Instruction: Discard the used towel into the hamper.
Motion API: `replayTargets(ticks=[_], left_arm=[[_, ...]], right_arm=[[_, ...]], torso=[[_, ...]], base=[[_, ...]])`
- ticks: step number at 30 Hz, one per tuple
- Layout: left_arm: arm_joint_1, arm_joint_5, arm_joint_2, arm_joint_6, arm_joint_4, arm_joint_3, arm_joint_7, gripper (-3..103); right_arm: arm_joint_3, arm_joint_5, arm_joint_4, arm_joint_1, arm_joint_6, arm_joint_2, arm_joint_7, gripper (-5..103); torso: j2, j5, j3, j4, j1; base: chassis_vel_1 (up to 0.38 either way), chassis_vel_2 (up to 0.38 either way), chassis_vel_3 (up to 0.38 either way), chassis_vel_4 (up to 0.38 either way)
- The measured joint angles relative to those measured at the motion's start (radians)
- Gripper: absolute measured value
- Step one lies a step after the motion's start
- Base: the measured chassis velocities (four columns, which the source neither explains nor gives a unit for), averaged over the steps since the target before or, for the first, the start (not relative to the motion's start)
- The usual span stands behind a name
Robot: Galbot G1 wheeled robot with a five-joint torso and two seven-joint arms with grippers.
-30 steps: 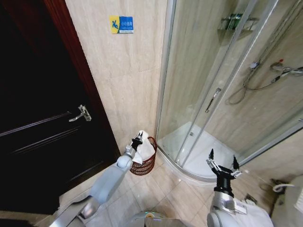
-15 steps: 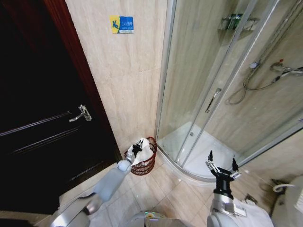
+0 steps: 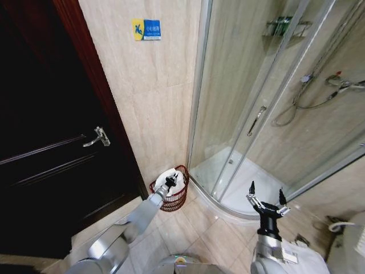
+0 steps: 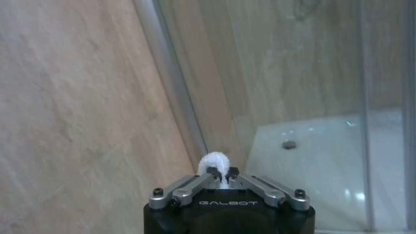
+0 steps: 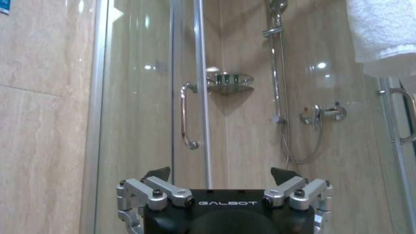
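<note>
The hamper (image 3: 174, 201), a small reddish-brown wire basket, stands on the floor against the beige wall, between the dark door and the shower's glass. My left gripper (image 3: 170, 182) reaches down into its mouth, shut on the white used towel (image 3: 163, 175), which lies bunched inside the rim. In the left wrist view the left gripper (image 4: 219, 174) pinches a tuft of the towel (image 4: 214, 161) between closed fingers. My right gripper (image 3: 265, 200) hangs open and empty near the shower tray, well to the right; the right wrist view shows the right gripper (image 5: 221, 174) with jaws spread.
A dark wooden door (image 3: 51, 142) with a lever handle (image 3: 98, 137) fills the left. The curved glass shower enclosure (image 3: 245, 108) and its white tray (image 3: 242, 185) stand right of the hamper. A blue sign (image 3: 146, 29) is on the wall. Another white towel (image 5: 385, 29) hangs by the shower.
My left arm has lowered, carrying the towel from above the hamper's rim down into its mouth. The right arm has barely moved.
</note>
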Motion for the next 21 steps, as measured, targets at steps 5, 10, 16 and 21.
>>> replayTargets(ticks=[5,10,16,21], left_arm=[[-0.036,0.027,-0.032,0.004,0.081,0.009,0.008,2],[-0.045,0.026,-0.035,0.021,0.099,0.019,0.011,2],[-0.022,0.030,-0.040,0.051,0.092,0.006,0.010,2],[-0.013,0.072,-0.049,0.083,0.096,-0.009,0.008,2]], right_arm=[[0.000,0.002,-0.006,0.002,0.015,0.000,-0.008,100],[-0.001,0.003,-0.017,0.003,0.027,0.000,-0.007,100],[-0.003,0.001,-0.020,0.006,0.032,0.000,-0.013,100],[-0.003,-0.016,-0.015,0.012,0.031,0.000,-0.015,100]], torso=[[0.000,-0.0001,0.000,-0.0001,0.000],[0.000,0.0000,0.000,0.0001,0.000],[0.000,-0.0001,0.000,0.0001,0.000],[0.000,-0.0001,0.000,0.0001,0.000]], base=[[0.000,0.000,0.000,0.000],[0.000,0.000,0.000,0.000],[0.000,0.000,0.000,0.000],[0.000,0.000,0.000,0.000]])
